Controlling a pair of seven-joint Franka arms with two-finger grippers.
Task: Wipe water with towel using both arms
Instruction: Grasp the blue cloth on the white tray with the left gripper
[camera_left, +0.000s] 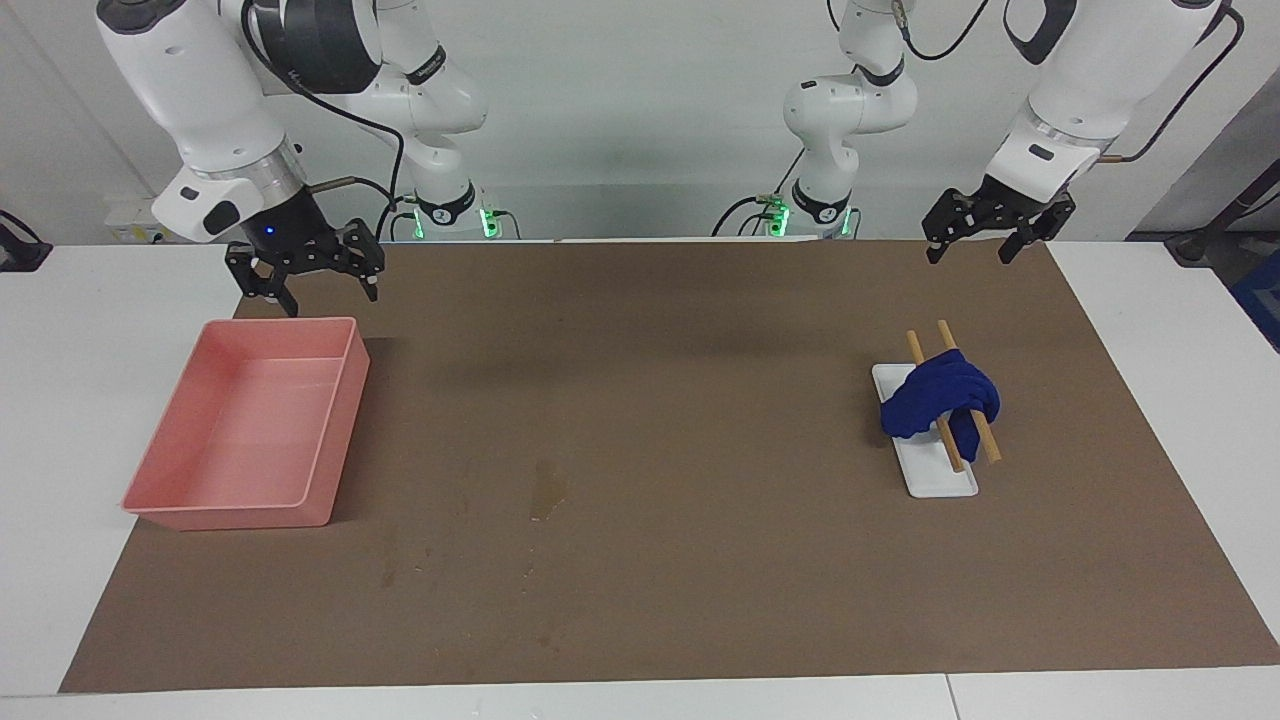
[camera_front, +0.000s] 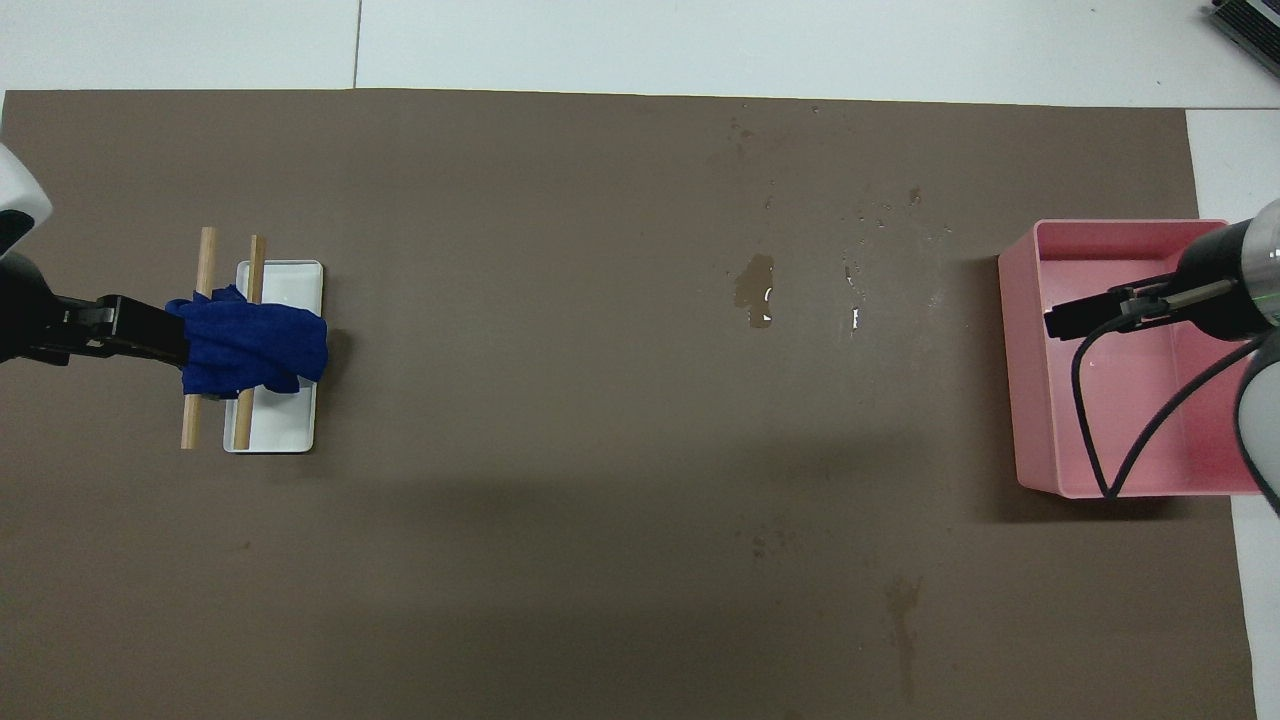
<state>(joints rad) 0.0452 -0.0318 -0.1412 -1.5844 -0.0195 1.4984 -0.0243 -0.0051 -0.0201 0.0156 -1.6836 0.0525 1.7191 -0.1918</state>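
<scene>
Hovering high over the brown mat (camera_left: 700, 600), the left gripper (camera_left: 998, 236) is hanging with its fingers spread and empty. Below it, the blue towel (camera_left: 940, 402) is lying draped across two wooden sticks (camera_left: 968, 395) on a small white tray (camera_left: 935, 470). The right gripper (camera_left: 305, 268) is hanging spread and empty too, high over the pink tray (camera_left: 250, 430). The water (camera_left: 548, 490) is sitting on the mat between the two grippers, nearer the pink tray than the towel.
</scene>
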